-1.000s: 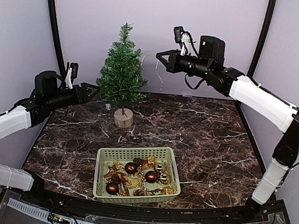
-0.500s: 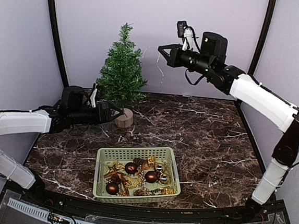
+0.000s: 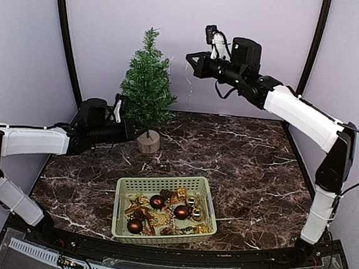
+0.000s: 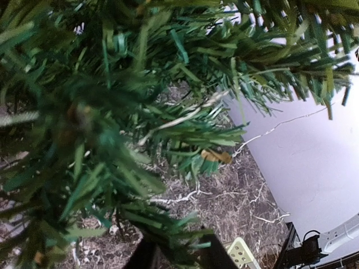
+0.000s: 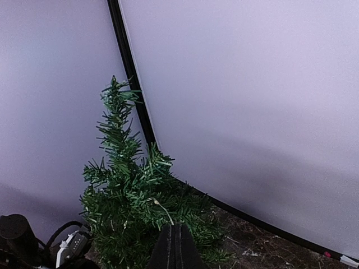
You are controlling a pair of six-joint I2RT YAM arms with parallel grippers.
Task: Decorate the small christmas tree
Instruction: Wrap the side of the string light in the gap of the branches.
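Table (image 3: 253,160) of dark veined marble carried every item. Small christmas tree (image 3: 147,84) stood upright at the far left-centre of that table on its round wooden stump base (image 3: 148,142), well behind the basket (image 3: 163,181). The basket, pale green and perforated, sat near the front edge and contained brown and gold ornaments (image 3: 181,211).

The left gripper (image 3: 131,129) was positioned low, just beside the trunk under the lowest branches. In the left wrist view its two fingers (image 4: 147,256) were spread apart with needles between them.

The right gripper (image 3: 189,61) was held high, to the right of the treetop and apart from it. In the right wrist view its fingers were pressed together, pinching a thin wire strand (image 5: 161,208) that led toward the branches.
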